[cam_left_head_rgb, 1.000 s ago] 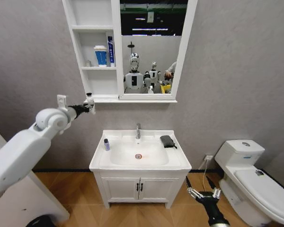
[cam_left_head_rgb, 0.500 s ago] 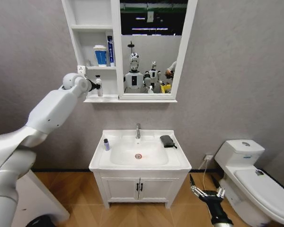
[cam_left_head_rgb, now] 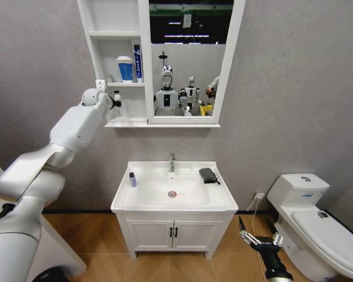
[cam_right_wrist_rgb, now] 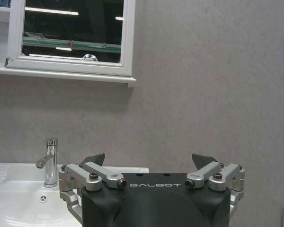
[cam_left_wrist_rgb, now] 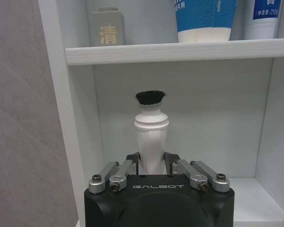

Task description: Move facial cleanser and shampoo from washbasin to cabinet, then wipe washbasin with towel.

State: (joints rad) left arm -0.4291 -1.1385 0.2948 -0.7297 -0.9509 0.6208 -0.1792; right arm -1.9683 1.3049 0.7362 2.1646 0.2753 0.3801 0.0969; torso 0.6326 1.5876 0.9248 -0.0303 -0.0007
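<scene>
Left gripper (cam_left_wrist_rgb: 153, 169) reaches into the bottom shelf of the cabinet (cam_left_head_rgb: 125, 111), fingers closed on a white bottle with a black cap (cam_left_wrist_rgb: 151, 137), held upright so it can stand there. Directly ahead is the shelf's back wall. Far below it, a small purple bottle (cam_left_head_rgb: 132, 179) and the towel (cam_left_head_rgb: 207, 174) sit on the washbasin (cam_left_head_rgb: 173, 202). Right gripper (cam_right_wrist_rgb: 150, 166) hangs low beside the vanity, spread wide, empty.

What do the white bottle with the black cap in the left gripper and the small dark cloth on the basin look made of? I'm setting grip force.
The white bottle with the black cap looks like smooth, matte plastic with a moulded neck ring. The small dark cloth looks like soft folded fabric, matte and slightly slumped; its weave cannot be told.
</scene>
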